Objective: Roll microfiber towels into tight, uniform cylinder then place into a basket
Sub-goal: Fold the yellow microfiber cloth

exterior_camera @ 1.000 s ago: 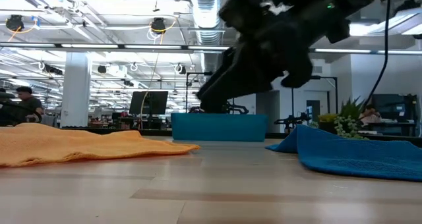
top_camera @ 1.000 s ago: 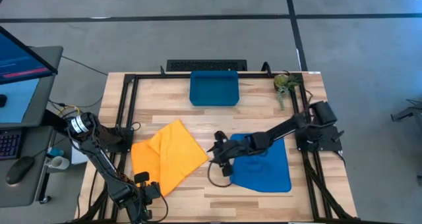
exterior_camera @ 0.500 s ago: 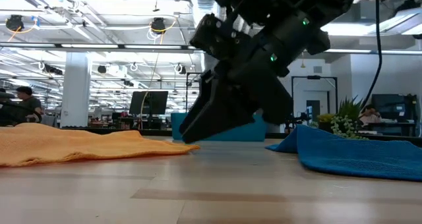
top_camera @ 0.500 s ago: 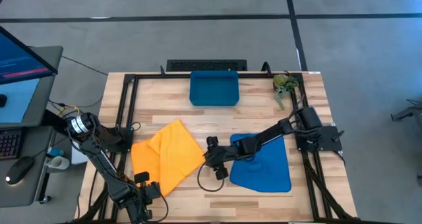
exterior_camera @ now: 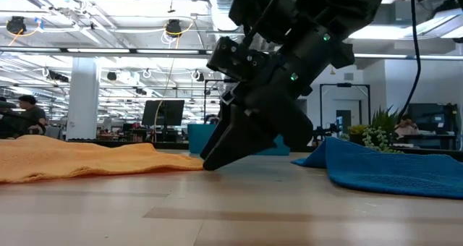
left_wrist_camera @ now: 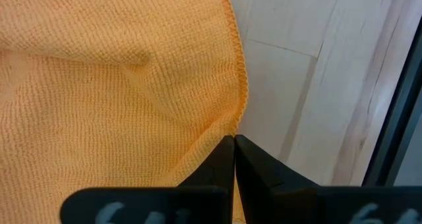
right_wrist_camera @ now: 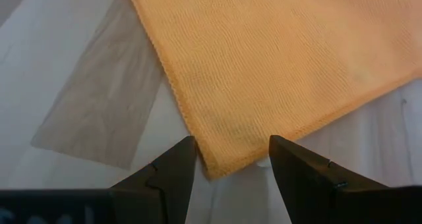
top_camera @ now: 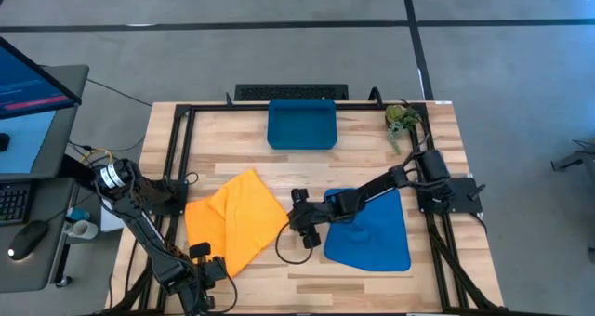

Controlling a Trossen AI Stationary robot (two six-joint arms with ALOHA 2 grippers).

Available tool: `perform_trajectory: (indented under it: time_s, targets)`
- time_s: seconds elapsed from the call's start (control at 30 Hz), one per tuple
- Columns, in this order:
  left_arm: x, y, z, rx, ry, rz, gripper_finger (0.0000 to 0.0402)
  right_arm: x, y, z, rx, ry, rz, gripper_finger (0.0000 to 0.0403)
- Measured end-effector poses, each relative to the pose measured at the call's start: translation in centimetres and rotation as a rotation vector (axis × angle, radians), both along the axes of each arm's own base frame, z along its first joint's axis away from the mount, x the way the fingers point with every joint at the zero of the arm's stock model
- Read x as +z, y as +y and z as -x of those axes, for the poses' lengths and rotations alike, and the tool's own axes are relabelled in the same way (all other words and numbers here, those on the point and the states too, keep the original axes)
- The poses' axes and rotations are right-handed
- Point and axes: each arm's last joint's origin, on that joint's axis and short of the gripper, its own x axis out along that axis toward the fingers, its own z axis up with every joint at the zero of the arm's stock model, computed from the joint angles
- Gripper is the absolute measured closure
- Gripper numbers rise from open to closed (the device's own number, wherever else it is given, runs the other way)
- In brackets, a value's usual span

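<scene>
Right gripper (right_wrist_camera: 227,159) fingers apart, straddling orange towel (top_camera: 234,218) corner, seemingly touching table. Left gripper (left_wrist_camera: 234,159) pinched together, idle. You close next, then roll.

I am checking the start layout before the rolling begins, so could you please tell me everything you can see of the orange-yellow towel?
The orange-yellow towel is a soft, finely woven cloth with a stitched hem. It lies unrolled and slightly rumpled on the wooden table, left of the blue towel and apart from it. The right hand stands open over its corner nearest the blue towel, one finger on each side. The left hand is shut at the towel's near edge; whether it pinches the cloth cannot be told.
</scene>
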Motion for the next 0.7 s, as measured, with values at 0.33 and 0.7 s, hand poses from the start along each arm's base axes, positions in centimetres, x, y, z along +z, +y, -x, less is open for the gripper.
perform_trajectory:
  time_s: [0.33, 0.7]
  targets:
    - [0.0, 0.0, -0.1, -0.014, -0.024, -0.019, 0.0401, -0.8, -0.3, -0.1, -0.026, 0.026, -0.046, 0.0236]
    - [0.0, 0.6, -0.5, -0.066, -0.088, -0.104, 0.0401, -0.2, 1.1, 0.4, -0.014, 0.065, -0.071, 0.0394]
